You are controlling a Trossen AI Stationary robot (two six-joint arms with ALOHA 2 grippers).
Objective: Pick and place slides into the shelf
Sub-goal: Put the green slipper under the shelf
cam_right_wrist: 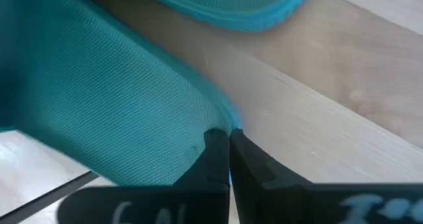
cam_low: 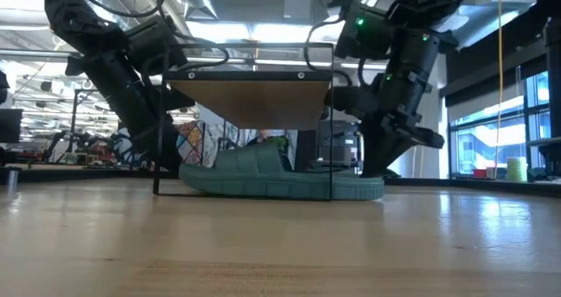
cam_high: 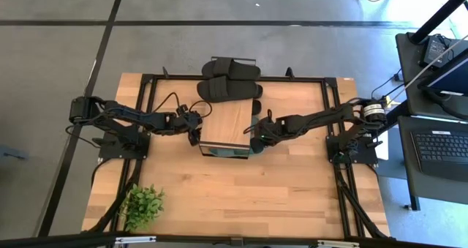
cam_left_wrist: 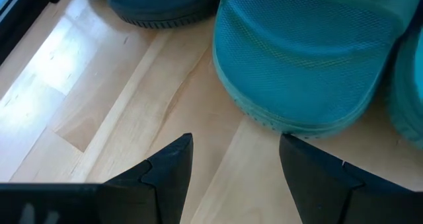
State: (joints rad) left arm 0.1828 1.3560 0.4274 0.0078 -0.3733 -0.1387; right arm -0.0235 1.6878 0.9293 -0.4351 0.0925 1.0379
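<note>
The shelf (cam_high: 228,122), a light plank on a thin black frame, stands mid-table. Two dark green slides lie under it. One green slide (cam_low: 280,176) rests sole-down on the table. Black slides (cam_high: 230,81) lie on top of the shelf at its far end. My left gripper (cam_high: 196,128) is at the shelf's left side, open. Its fingers (cam_left_wrist: 168,168) stand just short of a green slide's rounded end (cam_left_wrist: 304,59). My right gripper (cam_high: 257,135) is at the shelf's right side, shut on a green slide. My right gripper pinches the thin rim of a green slide (cam_right_wrist: 221,121) between its two nearly closed fingers, only at their free ends. It comes from the table's right, slanting down. In the low view the slide's sole (cam_low: 351,190) lies on the table under the shelf.
A small potted plant (cam_high: 142,204) stands at the near left corner. The shelf's thin black legs (cam_low: 158,130) stand close beside both arms. A second green slide (cam_right_wrist: 231,6) lies beyond the held one. Bare wooden table top (cam_high: 278,197) spreads toward the near edge.
</note>
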